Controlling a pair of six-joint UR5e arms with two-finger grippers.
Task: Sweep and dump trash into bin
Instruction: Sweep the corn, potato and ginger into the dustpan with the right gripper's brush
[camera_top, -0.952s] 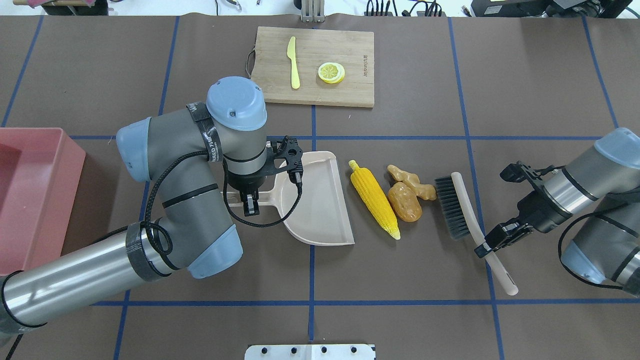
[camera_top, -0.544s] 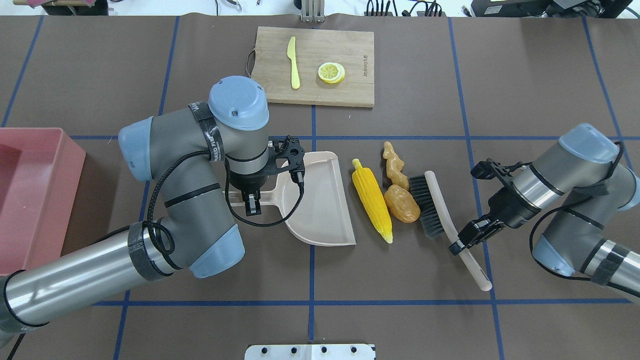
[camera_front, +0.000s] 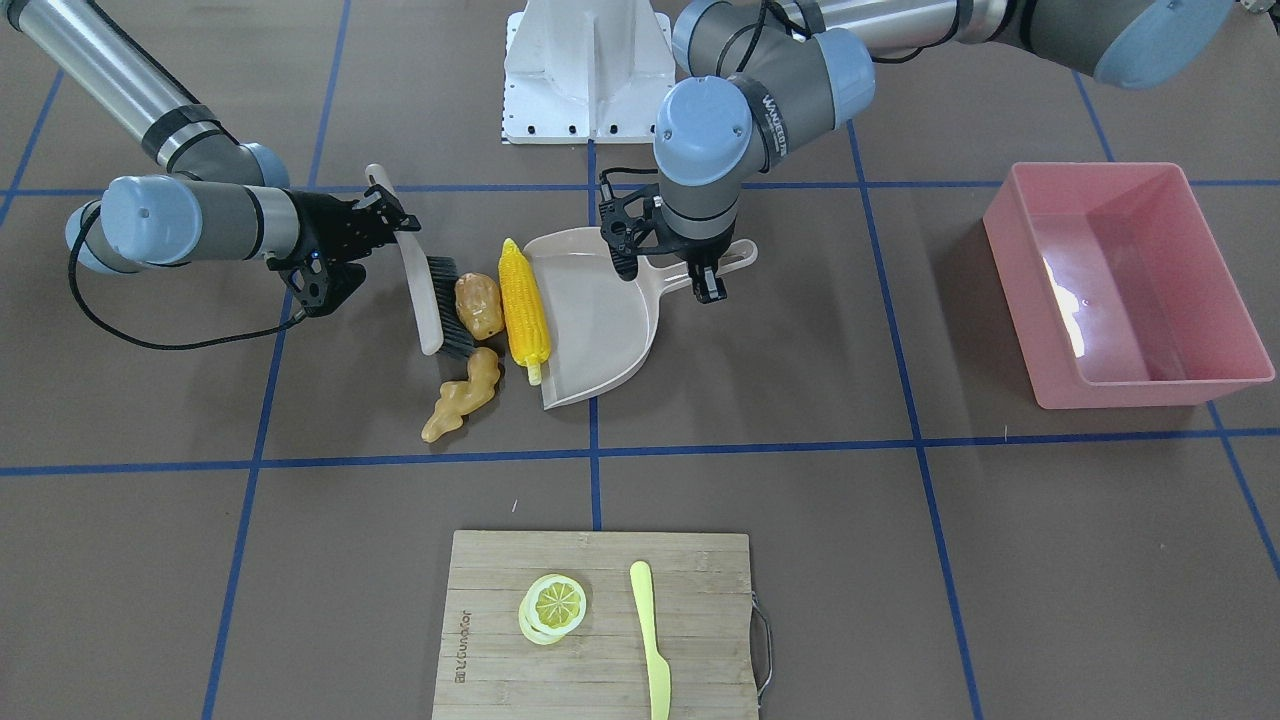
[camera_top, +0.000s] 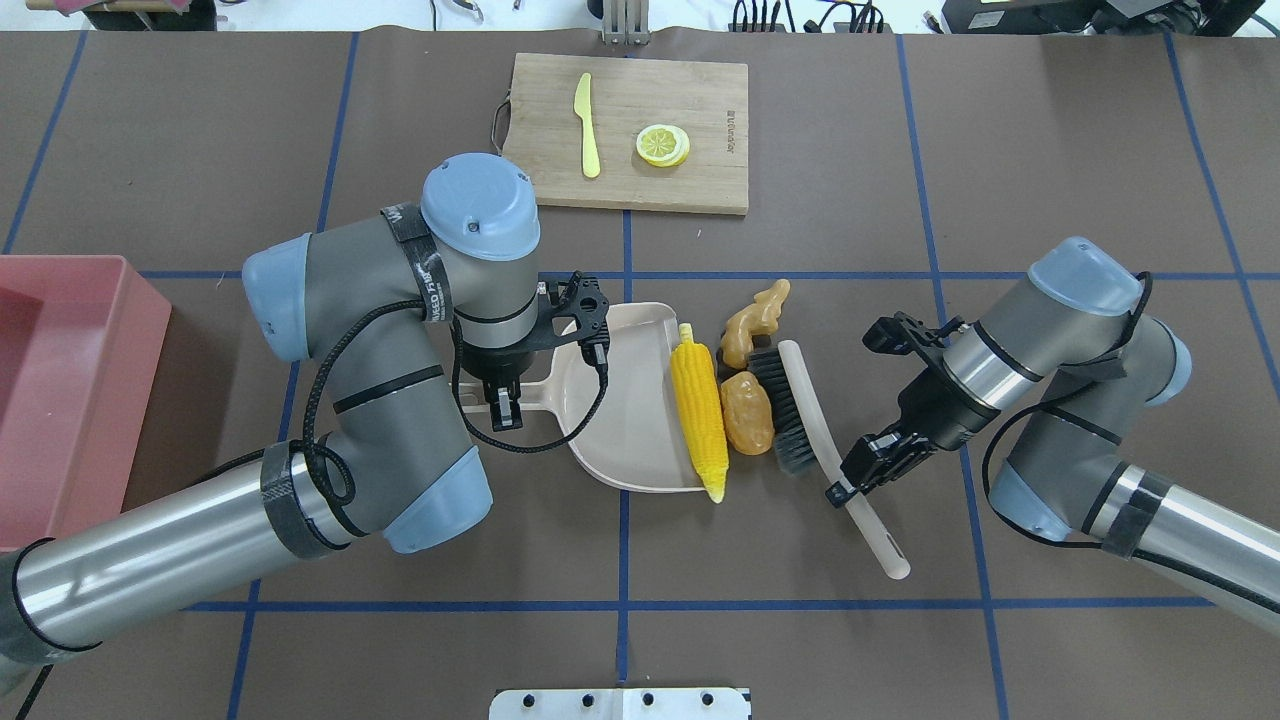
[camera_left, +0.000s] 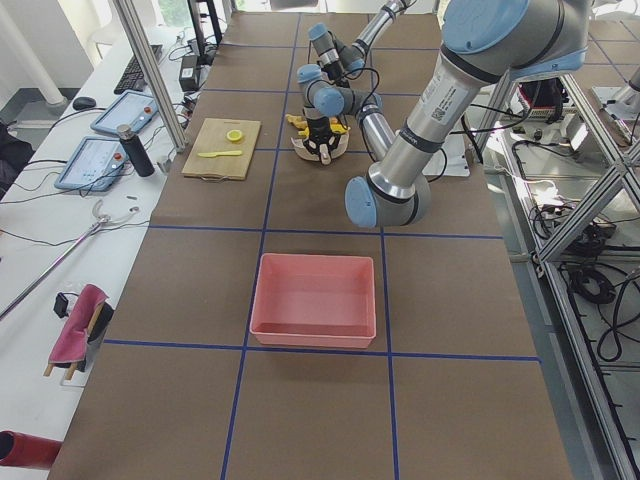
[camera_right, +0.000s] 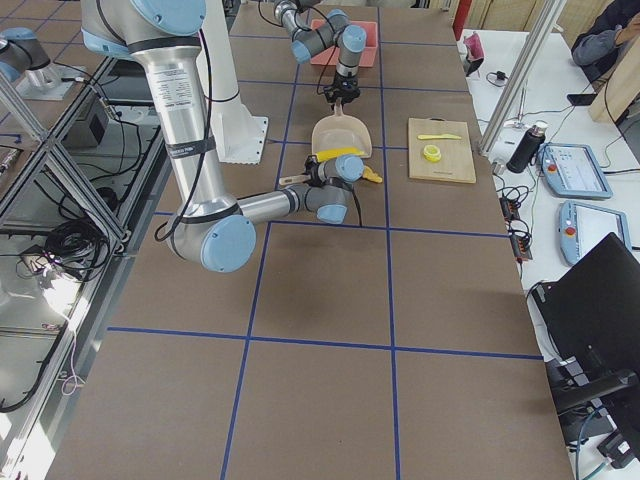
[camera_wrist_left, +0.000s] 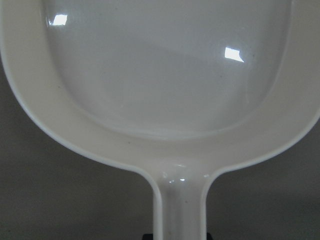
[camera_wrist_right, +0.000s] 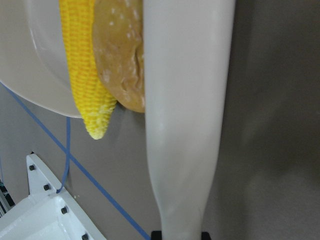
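Note:
The yellow corn cob (camera_top: 699, 420) lies along the open lip of the beige dustpan (camera_top: 630, 400). The brown potato lump (camera_top: 748, 412) is pressed between the corn and the brush's dark bristles (camera_top: 780, 405). The tan ginger root (camera_top: 755, 312) lies off the brush's far end, outside the pan. My right gripper (camera_top: 850, 478) is shut on the brush's handle. My left gripper (camera_top: 503, 408) is shut on the dustpan's handle (camera_wrist_left: 180, 210). The pink bin (camera_top: 60, 390) stands at the table's left edge, well apart from the pan.
A wooden cutting board (camera_top: 700, 180) at the far middle carries a yellow knife (camera_top: 587, 125) and a lemon slice (camera_top: 663, 145). The robot's white base plate (camera_top: 620, 703) is at the near edge. Blue tape lines cross the brown table.
My right gripper has swept the brush to the left and pushed the corn and potato up to the dustpan's lip. The ginger has slipped round the brush's far end. The left arm barely moved.

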